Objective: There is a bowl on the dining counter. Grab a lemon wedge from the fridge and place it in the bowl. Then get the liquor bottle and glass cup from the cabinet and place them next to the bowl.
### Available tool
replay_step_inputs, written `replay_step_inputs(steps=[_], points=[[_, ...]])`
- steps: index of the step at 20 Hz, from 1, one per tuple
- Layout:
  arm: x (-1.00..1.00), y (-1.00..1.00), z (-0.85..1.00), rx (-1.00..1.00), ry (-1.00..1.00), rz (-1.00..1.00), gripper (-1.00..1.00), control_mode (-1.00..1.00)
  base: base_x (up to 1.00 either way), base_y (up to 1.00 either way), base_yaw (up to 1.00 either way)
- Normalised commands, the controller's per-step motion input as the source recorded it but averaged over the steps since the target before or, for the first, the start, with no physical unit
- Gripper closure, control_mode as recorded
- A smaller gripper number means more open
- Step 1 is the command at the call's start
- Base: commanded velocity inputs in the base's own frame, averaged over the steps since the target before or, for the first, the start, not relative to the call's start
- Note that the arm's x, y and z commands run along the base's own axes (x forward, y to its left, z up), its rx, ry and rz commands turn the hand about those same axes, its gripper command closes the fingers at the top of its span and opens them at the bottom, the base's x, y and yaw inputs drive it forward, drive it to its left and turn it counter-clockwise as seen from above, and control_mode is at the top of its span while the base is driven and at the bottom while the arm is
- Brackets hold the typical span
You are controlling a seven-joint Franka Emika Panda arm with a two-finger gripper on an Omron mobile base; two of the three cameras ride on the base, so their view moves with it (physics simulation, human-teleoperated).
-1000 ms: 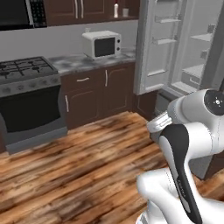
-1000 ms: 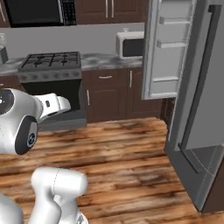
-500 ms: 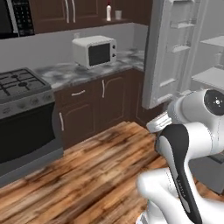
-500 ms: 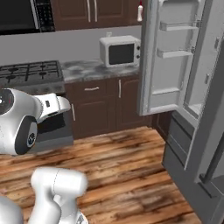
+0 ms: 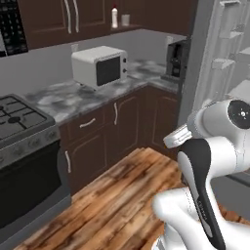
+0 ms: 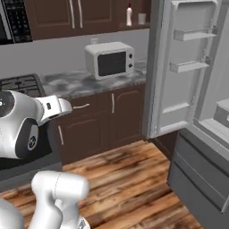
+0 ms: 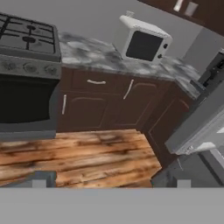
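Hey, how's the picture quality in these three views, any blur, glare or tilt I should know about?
Left base view: soft and slightly blurred, flat even light, no glare on the microwave. Right base view: sharper, the open fridge door evenly lit with faint shelf shadows. Hand view: rolled, so the countertop slopes downward to the right, and edges look coarse and blocky.
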Motion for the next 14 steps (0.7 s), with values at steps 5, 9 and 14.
replay_step_inputs(steps=[5,9,14], points=[[0.0,0.0,0.0,0.0,0.0,0.0,-1.0,1.0,1.0,0.75,-0.33],[0.0,0.0,0.0,0.0,0.0,0.0,-1.0,1.0,1.0,0.65,-0.4],[0.0,0.0,0.0,0.0,0.0,0.0,-1.0,1.0,1.0,0.71,-0.43]])
